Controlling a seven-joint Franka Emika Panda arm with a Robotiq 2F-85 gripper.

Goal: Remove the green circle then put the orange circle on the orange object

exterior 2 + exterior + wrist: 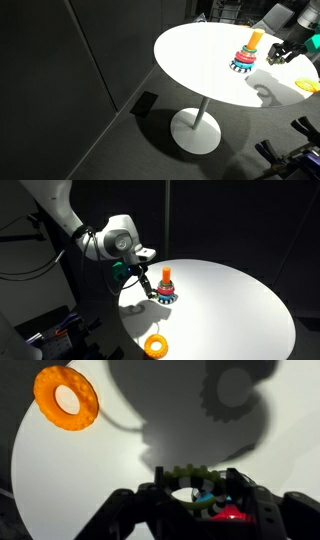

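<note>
The green circle (186, 472), a thin yellow-green ring with a bumpy rim, sits between my gripper's (197, 488) fingers, which are shut on it. The little stacking tower with its black-and-white base (205, 498) and the orange object (228, 514) shows through and just behind the ring. In both exterior views my gripper (150, 288) (276, 57) is low beside the tower, whose orange object (166, 277) (254, 40) stands upright. The orange circle (67, 398) (157, 345), a thick donut ring, lies flat on the table, apart from the tower.
Everything stands on a round white table (235, 305) (190, 50) on a single pedestal foot (196, 130). The surroundings are dark. The orange circle lies near the table's edge. My arm's shadow (200, 400) falls across the tabletop.
</note>
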